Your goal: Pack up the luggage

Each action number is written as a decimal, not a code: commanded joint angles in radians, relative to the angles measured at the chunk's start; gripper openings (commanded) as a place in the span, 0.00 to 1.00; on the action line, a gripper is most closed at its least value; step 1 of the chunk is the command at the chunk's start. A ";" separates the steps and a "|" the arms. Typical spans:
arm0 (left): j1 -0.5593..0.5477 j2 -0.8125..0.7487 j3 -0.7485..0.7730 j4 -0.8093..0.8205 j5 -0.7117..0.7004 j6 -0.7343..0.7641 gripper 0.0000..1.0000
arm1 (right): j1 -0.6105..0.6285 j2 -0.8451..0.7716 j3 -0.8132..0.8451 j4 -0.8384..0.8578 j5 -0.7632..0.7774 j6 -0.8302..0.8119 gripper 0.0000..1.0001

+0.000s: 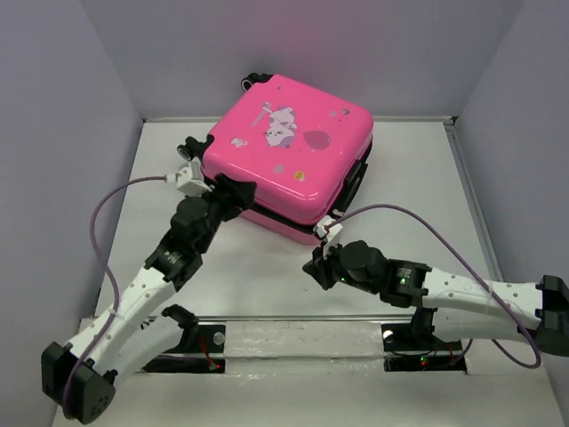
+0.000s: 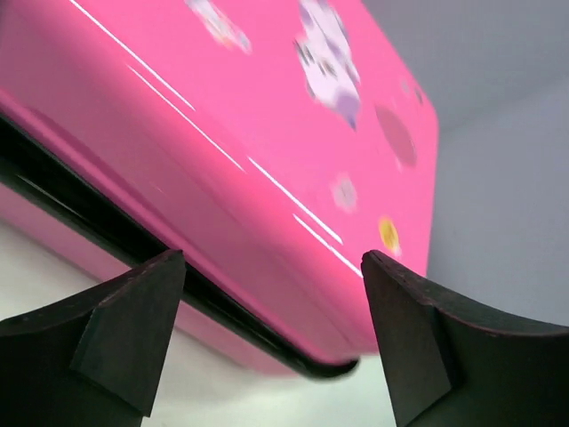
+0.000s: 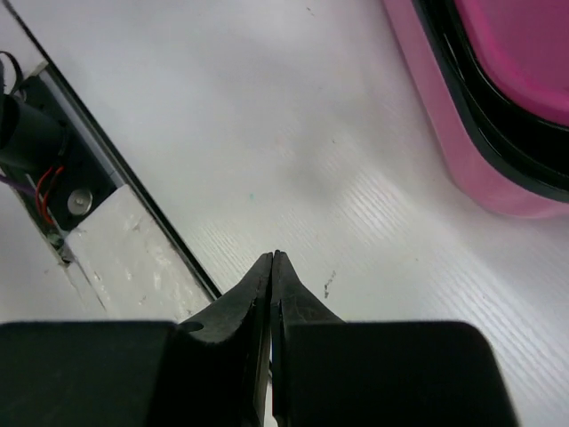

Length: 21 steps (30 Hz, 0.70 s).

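Observation:
The luggage [image 1: 289, 156] is a hot-pink hard-shell suitcase with cartoon stickers, lying at the back middle of the table with its lid down and a dark gap along the seam. My left gripper [image 1: 233, 194] is open at the suitcase's front left edge, its jaws spread by the lid's front edge [image 2: 293, 294]. My right gripper [image 1: 315, 266] is shut and empty, low over the table in front of the suitcase's front right corner [image 3: 498, 133], apart from it.
The white table [image 1: 258, 267] is walled by grey panels on three sides. A silver rail with the arm mounts [image 1: 293, 342] runs along the near edge and shows in the right wrist view [image 3: 53, 169]. Purple cables loop off both arms.

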 commanded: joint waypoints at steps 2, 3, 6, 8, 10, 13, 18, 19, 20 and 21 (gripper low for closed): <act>0.386 0.007 0.039 -0.026 0.183 -0.011 0.96 | 0.000 -0.059 -0.033 -0.020 0.114 0.023 0.07; 0.435 0.036 0.046 0.010 0.226 -0.032 0.97 | 0.000 -0.065 -0.036 -0.024 0.119 0.027 0.09; 0.577 0.183 0.069 0.104 0.364 -0.098 0.99 | 0.000 -0.085 -0.042 -0.024 0.116 0.026 0.18; 0.620 0.267 0.102 0.133 0.431 -0.116 0.99 | 0.000 -0.088 -0.048 -0.026 0.107 0.024 0.28; 0.637 0.413 0.182 0.159 0.441 -0.129 0.99 | 0.000 -0.087 -0.055 -0.026 0.082 0.023 0.44; 0.670 0.496 0.222 0.225 0.450 -0.153 0.99 | 0.000 -0.079 -0.059 -0.024 0.041 0.023 0.65; 0.677 0.668 0.343 0.271 0.444 -0.175 0.99 | 0.000 -0.067 -0.079 0.006 -0.022 0.023 0.78; 0.678 0.685 0.352 0.279 0.444 -0.182 0.99 | 0.000 -0.065 -0.085 0.011 -0.036 0.024 0.78; 0.678 0.712 0.357 0.322 0.447 -0.204 0.99 | 0.000 -0.067 -0.094 0.021 -0.040 0.030 0.78; 0.678 0.725 0.356 0.351 0.455 -0.218 0.99 | 0.000 -0.068 -0.098 0.023 -0.054 0.030 0.78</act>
